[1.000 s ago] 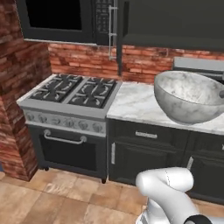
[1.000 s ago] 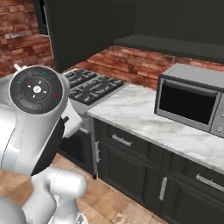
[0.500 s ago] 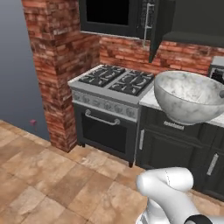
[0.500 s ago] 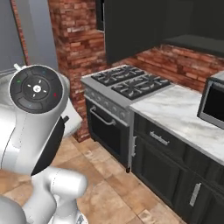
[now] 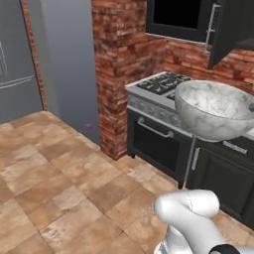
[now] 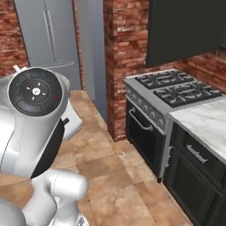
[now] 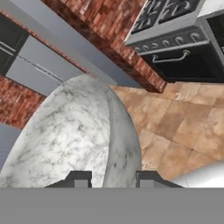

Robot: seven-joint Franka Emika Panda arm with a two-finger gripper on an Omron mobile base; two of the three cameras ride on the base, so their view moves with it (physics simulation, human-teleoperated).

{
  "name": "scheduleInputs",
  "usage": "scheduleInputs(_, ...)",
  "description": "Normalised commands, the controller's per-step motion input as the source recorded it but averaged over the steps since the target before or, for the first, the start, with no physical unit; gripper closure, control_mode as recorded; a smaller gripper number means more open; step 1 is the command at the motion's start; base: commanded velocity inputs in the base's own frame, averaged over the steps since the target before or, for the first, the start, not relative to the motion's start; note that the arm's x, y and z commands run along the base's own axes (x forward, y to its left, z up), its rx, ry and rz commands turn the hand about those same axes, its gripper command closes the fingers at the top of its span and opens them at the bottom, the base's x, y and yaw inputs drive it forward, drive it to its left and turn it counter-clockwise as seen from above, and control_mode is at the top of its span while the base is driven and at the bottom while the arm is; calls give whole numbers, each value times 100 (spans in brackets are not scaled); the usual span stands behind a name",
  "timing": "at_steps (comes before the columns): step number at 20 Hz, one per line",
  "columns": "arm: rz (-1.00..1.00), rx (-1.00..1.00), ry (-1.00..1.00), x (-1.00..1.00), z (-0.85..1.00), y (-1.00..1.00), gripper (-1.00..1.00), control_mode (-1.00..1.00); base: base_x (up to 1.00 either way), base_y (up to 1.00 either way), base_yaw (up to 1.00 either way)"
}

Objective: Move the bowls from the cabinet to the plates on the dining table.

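One marbled bowl [image 5: 214, 110], one stove [image 6: 165, 95], one fridge [image 6: 48, 35].

My end effector [image 7: 112, 178] pinches the bowl's [image 5: 214, 109] rim at right, before the stove [image 5: 161, 119]; fridge [image 5: 17, 59] upper left.

- A gas stove [image 5: 161, 87] with black burner grates stands beside the brick pillar [image 5: 119, 74], its dark oven door [image 6: 143, 139] carrying a silver bar handle.
- A grey refrigerator [image 6: 48, 35] stands against the brick wall past the pillar.
- A marble counter [image 6: 205, 121] adjoins the stove, dark drawers [image 6: 198, 154] beneath it.
- Terracotta tiles cover the floor [image 5: 59, 183].
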Motion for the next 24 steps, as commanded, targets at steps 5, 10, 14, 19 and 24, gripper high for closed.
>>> scheduleInputs(5, 0, 0, 0, 0, 0, 0, 100, 100, -38, 0, 51)
scheduleInputs(10, 0, 0, 0, 0, 0, 0, 100, 100, -51, 0, 50)
scheduleInputs(14, 0, 0, 0, 0, 0, 0, 100, 100, -52, 0, 48)
scheduleInputs(19, 0, 0, 0, 0, 0, 0, 100, 100, -50, 0, 48)
scheduleInputs(24, 0, 0, 0, 0, 0, 0, 100, 100, -49, 0, 48)
